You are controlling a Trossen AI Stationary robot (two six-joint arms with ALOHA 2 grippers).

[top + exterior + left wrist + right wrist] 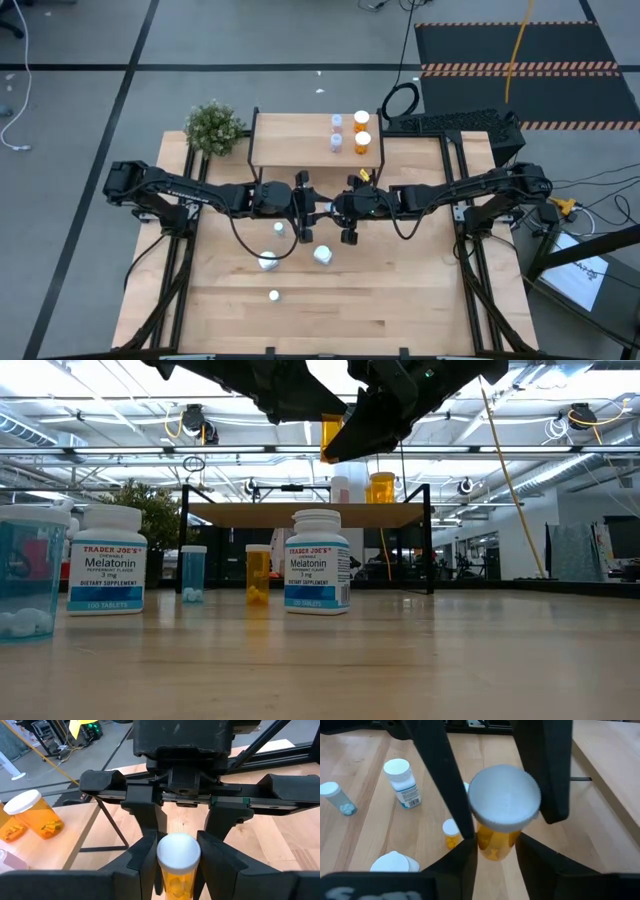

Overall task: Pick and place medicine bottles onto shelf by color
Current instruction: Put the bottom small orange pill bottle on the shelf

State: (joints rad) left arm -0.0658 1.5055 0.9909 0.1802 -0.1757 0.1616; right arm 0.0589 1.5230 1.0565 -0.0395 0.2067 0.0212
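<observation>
I am looking at both arms meeting over the middle of the table, just at 6 o'clock of the shelf, which is standing at the table's 12 o'clock edge. The left gripper is reaching in from 9 o'clock and the right gripper from 3 o'clock, and both are sitting around one orange bottle, which is hanging upright in the air above the tabletop. The left jaws are pressing narrow against its white cap, and the right jaws are opening around its orange body just under the cap, so only the left gripper is holding it.

On the shelf, two orange bottles are standing at its 3 o'clock end, with two pale bottles just beside them toward 9 o'clock. Down on the table, toward 6 o'clock of the grippers, two white Melatonin bottles, two blue bottles and a small orange bottle are waiting, well apart. A potted plant is sitting at the 10 o'clock corner
</observation>
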